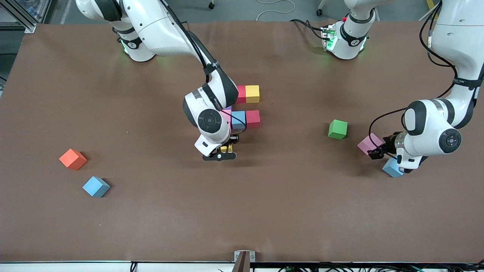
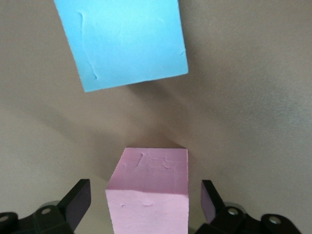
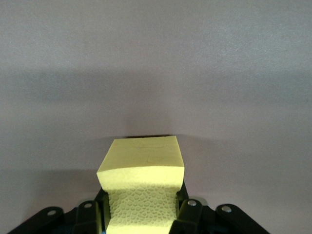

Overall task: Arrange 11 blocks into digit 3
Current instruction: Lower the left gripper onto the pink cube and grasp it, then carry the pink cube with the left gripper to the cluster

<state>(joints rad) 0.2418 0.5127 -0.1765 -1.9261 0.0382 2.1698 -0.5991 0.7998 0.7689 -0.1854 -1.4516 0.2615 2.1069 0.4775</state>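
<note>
A cluster of blocks lies mid-table: red (image 1: 241, 94) and yellow (image 1: 252, 93) in one row, light blue (image 1: 238, 119) and red (image 1: 252, 118) in another. A pink one (image 1: 227, 116) is mostly hidden by the right arm. My right gripper (image 1: 223, 153) (image 3: 141, 209) is shut on a yellow block (image 1: 226, 148) (image 3: 141, 165), low over the table beside the cluster. My left gripper (image 1: 374, 151) (image 2: 146, 204) stands open around a loose pink block (image 1: 368, 142) (image 2: 151, 185), with a gap at each finger (image 2: 78, 202). A green block (image 1: 337, 129) lies alone.
A light blue cube (image 1: 392, 168) (image 2: 126, 41) sits close by the left wrist, next to the pink block. An orange cube (image 1: 73, 158) and a blue cube (image 1: 96, 186) lie toward the right arm's end of the table.
</note>
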